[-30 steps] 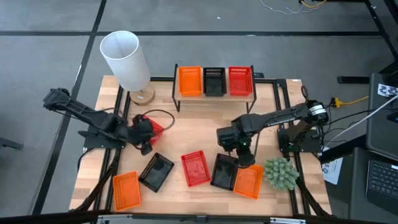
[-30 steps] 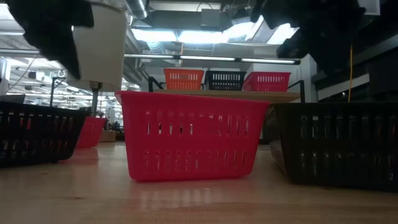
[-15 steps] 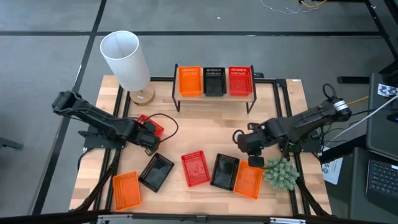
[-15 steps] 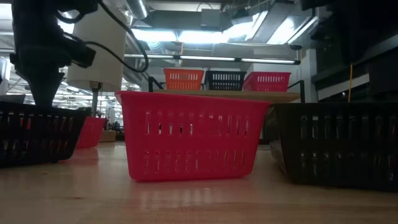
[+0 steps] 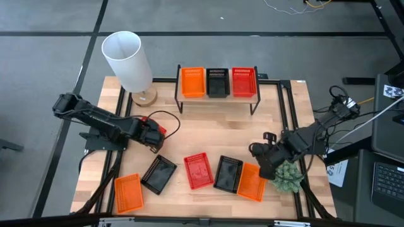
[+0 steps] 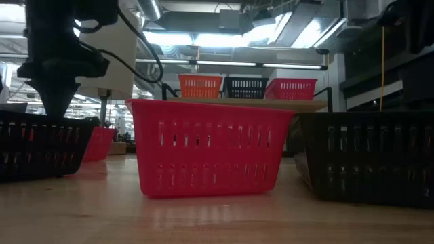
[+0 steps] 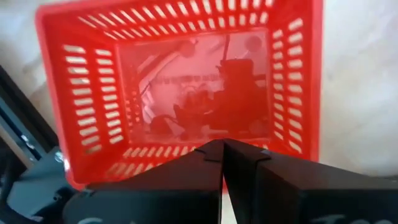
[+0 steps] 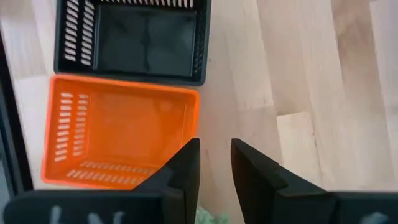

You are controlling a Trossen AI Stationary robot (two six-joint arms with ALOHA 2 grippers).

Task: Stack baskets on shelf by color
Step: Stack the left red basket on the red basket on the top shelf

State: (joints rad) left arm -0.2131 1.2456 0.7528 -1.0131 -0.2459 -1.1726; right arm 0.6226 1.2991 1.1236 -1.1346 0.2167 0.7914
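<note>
My left gripper [image 5: 153, 133] [image 7: 222, 149] is shut and points down at a red basket [image 5: 160, 129] [image 7: 186, 81] on the table's left part. Its tips stand at the wall of that basket nearest the camera. My right gripper [image 5: 265, 157] [image 8: 215, 155] is open above bare table, beside the corner of an orange basket [image 5: 251, 181] [image 8: 118, 134] and a black basket [image 5: 227, 173] [image 8: 140, 37]. The shelf [image 5: 218, 96] carries an orange [image 5: 193, 82], a black [image 5: 217, 82] and a red basket [image 5: 243, 82]. A red basket [image 5: 198, 170], a black one [image 5: 158, 174] and an orange one [image 5: 127, 192] sit on the near table. My left gripper comes at the red basket from above with shut fingers at its wall [image 7: 155, 171]. The fingers hide that spot, so I cannot tell whether they touch it. The basket rests on the table.
A white lamp [image 5: 129, 60] stands at the far left. A green plant [image 5: 287, 176] sits close to my right gripper. A black cable [image 5: 169, 121] loops by the left gripper. Bare wood [image 5: 214, 129] lies between shelf and loose baskets.
My left gripper has come down over the red basket. My right gripper has drawn back from above the black and orange baskets toward the table's right edge. No basket has moved.
</note>
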